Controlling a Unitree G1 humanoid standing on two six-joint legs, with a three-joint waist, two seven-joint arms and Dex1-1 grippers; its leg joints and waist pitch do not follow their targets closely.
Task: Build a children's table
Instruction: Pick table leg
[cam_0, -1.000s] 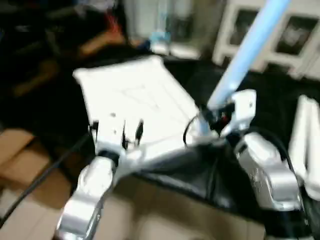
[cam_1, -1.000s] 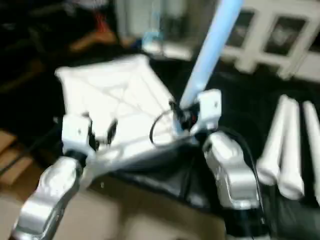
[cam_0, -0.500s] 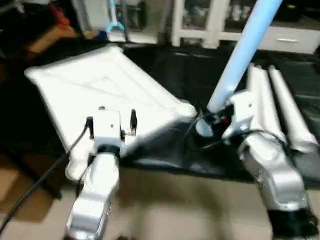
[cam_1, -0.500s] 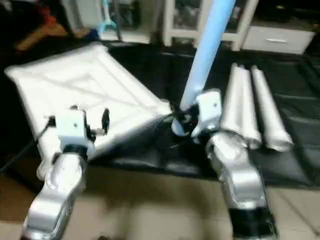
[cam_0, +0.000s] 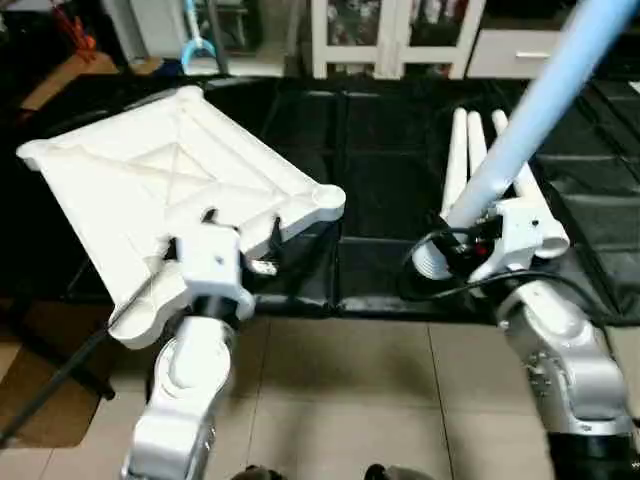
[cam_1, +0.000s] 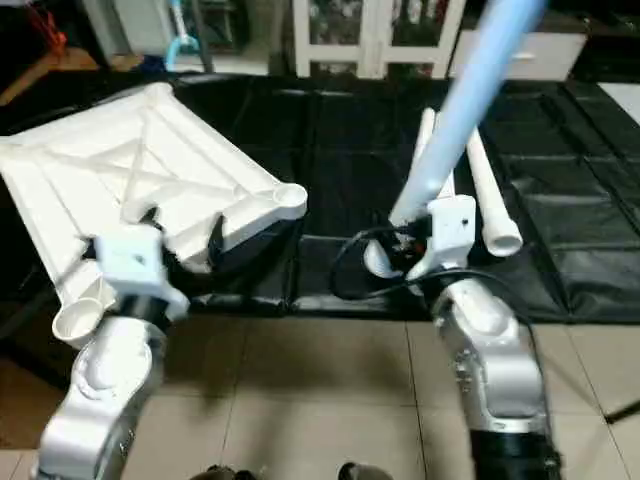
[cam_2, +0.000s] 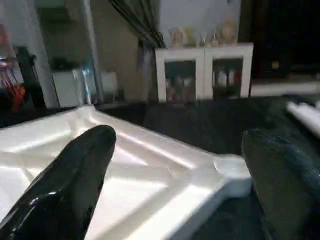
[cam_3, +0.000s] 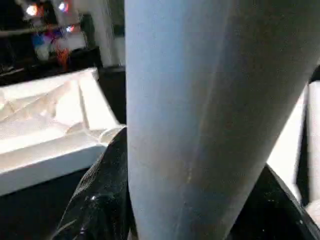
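One tapered white tube leg (cam_0: 540, 110) pinched low by right gripper (cam_0: 478, 246), rising up-right; left gripper (cam_0: 240, 232) spread wide over tabletop (cam_0: 150, 190), ribs up. Looks light, stiff, slick plastic; grip legs near thick end.

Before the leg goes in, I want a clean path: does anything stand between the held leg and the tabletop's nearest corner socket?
Nothing visible: only bare black mat lies between the long white tube leg in the right hand and the round corner socket.
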